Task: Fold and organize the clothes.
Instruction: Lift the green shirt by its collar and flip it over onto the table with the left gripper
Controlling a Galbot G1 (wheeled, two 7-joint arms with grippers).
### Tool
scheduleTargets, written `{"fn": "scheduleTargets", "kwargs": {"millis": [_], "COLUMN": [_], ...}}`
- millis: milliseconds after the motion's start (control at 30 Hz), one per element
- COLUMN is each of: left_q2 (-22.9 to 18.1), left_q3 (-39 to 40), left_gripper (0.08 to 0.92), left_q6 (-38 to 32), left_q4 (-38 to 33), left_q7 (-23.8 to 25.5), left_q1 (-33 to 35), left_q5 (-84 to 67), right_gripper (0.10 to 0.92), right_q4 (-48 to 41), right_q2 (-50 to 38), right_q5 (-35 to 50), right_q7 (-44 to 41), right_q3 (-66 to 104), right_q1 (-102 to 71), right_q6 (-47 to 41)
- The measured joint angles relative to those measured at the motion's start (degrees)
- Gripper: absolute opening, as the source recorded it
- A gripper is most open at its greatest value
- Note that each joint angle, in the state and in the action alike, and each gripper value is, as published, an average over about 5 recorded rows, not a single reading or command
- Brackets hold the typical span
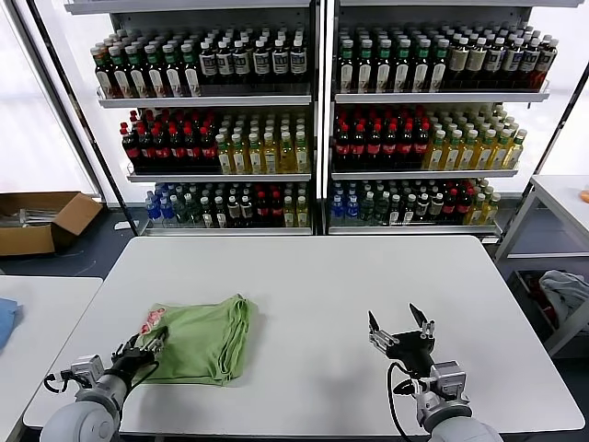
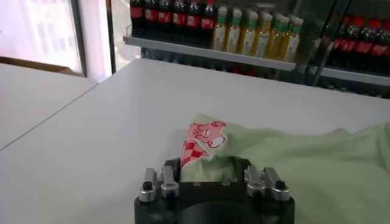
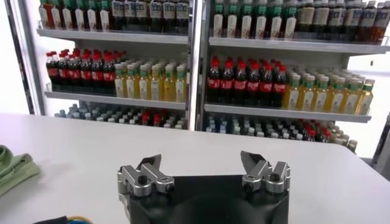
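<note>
1. Head view: the shirt [image 1: 204, 339] lies part-folded near the tabletop [image 1: 313, 276] front-left corner. The left end effector [image 1: 147, 351] is at its left hem; the right end effector [image 1: 401, 330] hovers spread, empty, near the front edge.
2. Left wrist view: the fingers straddle the hem beside the checkered print [image 2: 201, 141]; whether they pinch it cannot be told.
3. Right wrist view: fingers spread, shirt well apart.
4. Judgement: hem grasp under way; next, secure the pinch and lift across.

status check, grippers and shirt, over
Left gripper at near-left edge of green shirt, grip unclear. Right gripper open, empty, over bare table. Shirt partly folded, print showing. Nothing in the way.
</note>
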Motion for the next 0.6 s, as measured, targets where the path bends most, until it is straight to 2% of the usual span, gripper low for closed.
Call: {"fn": "scheduleTargets", "kwargs": {"millis": [433,500,600], "left_q2": [-0.04,0.07,0.44], "left_q3": [-0.03,-0.18,-0.63], "left_gripper": [0.155,0.12,0.109], "left_q6": [-2.04,-2.43,-2.98], "left_q4": [1.57,1.82,2.26], "left_q7": [2.19,2.34,2.49], "left_q1": [0.46,0.5,0.55], "left_q5": [0.69,0.86,1.09], "right_gripper": [0.823,0.823,0.823], "right_q4": [-0.08,-0.09,-0.17], "right_q2": [-0.16,-0.2,-0.37], "right_q5": [-0.03,-0.02,0.03], "right_q7": [0.04,0.04,0.09], "right_q3": [0.34,0.36,0.49], "right_q1": [0.08,0.1,0.2], "right_q6": [0.31,0.35,0.39]}}
